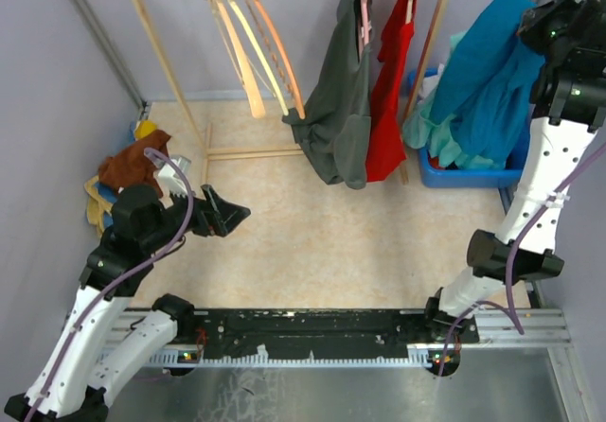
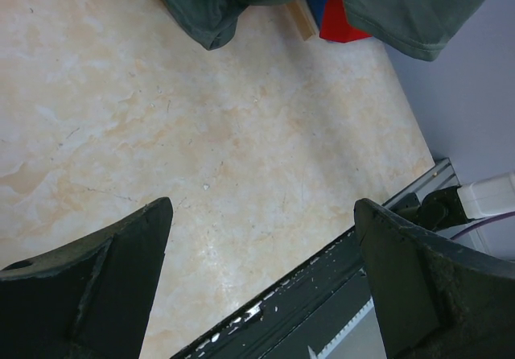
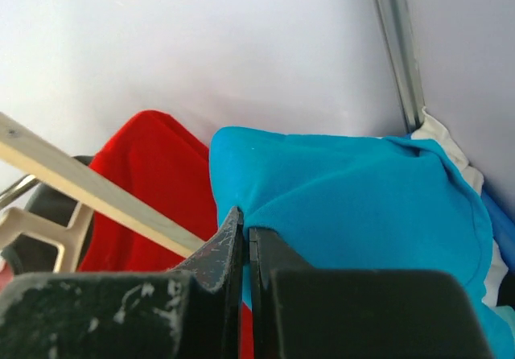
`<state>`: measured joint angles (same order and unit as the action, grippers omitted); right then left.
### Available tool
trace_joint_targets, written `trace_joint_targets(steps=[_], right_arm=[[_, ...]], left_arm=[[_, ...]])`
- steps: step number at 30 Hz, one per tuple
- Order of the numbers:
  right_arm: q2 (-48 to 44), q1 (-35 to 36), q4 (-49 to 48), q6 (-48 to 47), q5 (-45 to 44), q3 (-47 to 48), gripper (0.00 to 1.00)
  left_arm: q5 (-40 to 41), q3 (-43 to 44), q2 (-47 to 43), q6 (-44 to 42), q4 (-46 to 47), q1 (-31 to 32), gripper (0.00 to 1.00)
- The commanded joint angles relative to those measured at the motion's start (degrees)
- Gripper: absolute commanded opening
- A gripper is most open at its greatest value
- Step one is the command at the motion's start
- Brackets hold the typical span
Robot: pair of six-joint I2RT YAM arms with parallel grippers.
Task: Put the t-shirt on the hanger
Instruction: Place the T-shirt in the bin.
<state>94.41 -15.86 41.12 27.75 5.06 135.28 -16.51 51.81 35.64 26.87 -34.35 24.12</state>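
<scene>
The deep teal-blue t-shirt (image 1: 488,77) hangs in the air at the far right, above the blue bin. My right gripper (image 1: 532,25) is raised high and shut on a fold of its cloth. In the right wrist view the two fingers (image 3: 245,234) are pressed together on the t-shirt (image 3: 362,206). The thin orange hanger (image 1: 282,58) hangs on the rail of the wooden rack at the back left, far from the t-shirt. My left gripper (image 1: 230,216) is open and empty, well above the floor at the left; its wrist view (image 2: 261,210) shows floor and the black rail between the fingers.
Cream hangers (image 1: 241,53) hang beside the orange one. A dark grey shirt (image 1: 336,119) and a red garment (image 1: 390,91) hang mid-rack. A blue bin (image 1: 473,174) holds an aqua garment (image 1: 424,124). A clothes pile (image 1: 133,167) lies left. A black rail (image 1: 312,332) runs along the near edge.
</scene>
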Motion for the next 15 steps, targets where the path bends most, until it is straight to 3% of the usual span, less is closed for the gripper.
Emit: trace_joint_targets(steps=[1,8,12,14,15], right_arm=[[-2.3,-1.9,-7.7,0.8,3.9,-5.6,0.00],[-15.3,-1.9,-20.0,-0.1,6.8,-42.4,0.00],[-15.9,-1.9,-22.1,-1.3,7.8,-53.7,0.02],[-13.4,-1.9,-19.9,-2.5,8.0,-54.3,0.15],[-12.5,-1.9,-18.5,-3.3,8.2,-53.8,0.28]], left_arm=[[-0.4,-0.8,1.1,-1.2,1.4,0.1,1.00],[-1.5,-2.4,1.7,-1.0,2.7,0.1,1.00],[-2.2,-3.8,1.7,-0.3,3.9,0.1,1.00],[-2.5,-4.3,1.8,-0.1,4.4,0.1,1.00],[-2.6,-4.5,1.8,0.0,4.6,0.1,1.00]])
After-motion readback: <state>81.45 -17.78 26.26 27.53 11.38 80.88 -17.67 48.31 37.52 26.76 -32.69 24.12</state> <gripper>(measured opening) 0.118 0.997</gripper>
